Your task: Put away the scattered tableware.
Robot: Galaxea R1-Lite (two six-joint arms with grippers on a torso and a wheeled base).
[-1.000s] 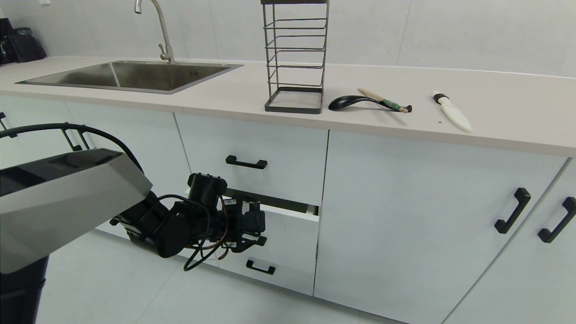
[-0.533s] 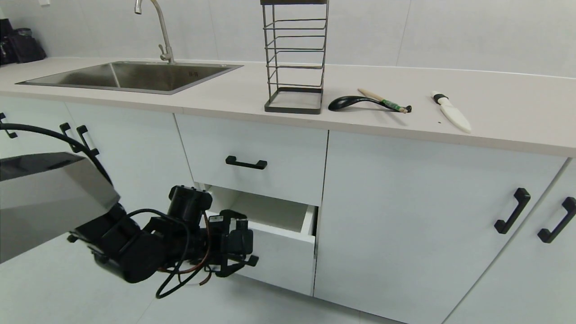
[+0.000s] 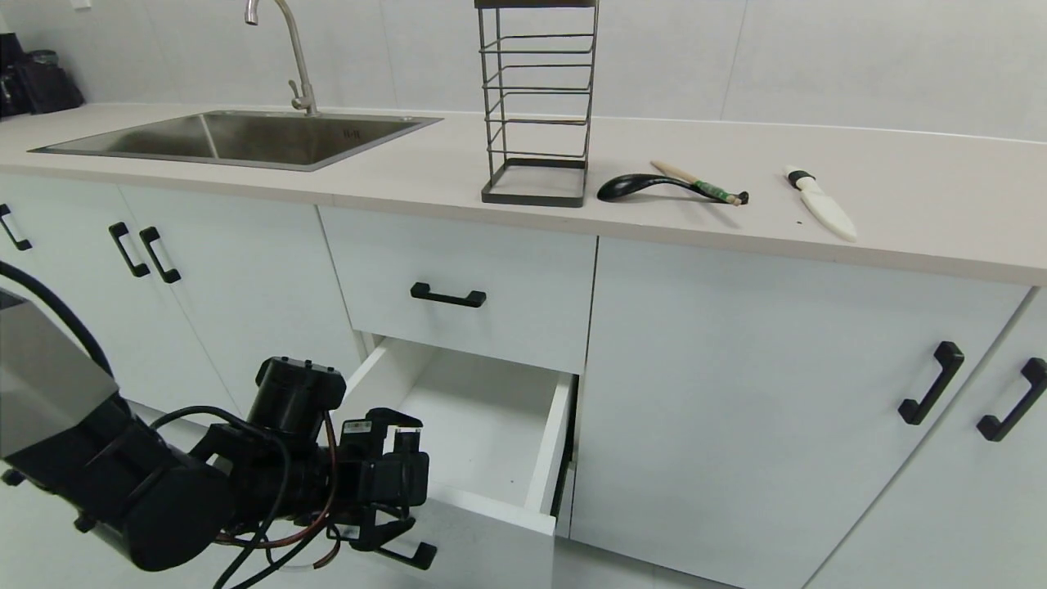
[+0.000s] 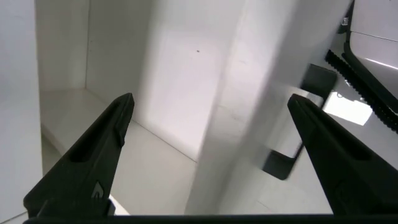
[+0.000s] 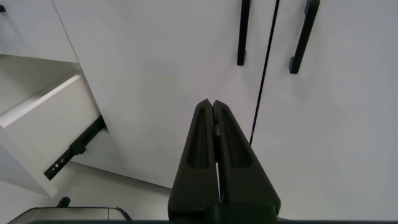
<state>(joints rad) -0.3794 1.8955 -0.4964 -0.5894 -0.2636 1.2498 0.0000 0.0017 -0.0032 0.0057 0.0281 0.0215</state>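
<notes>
Left end effector point(image 4: 209, 101), wide open, at the drawer front point(image 3: 483, 536); spoon point(image 3: 626, 186) well apart on countertop point(image 3: 409, 176).

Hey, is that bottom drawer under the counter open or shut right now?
Open. The bottom drawer is pulled well out of the cabinet, its white inside in view, with the left gripper at its front.

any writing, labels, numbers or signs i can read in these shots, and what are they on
None can be read as it stands.
Small dark mark on the sink inner wall: too small to read.
White sticker on the left arm's black wrist housing: too small to read.
Tiny pale marks on the slide of the open drawer: too small to read.
</notes>
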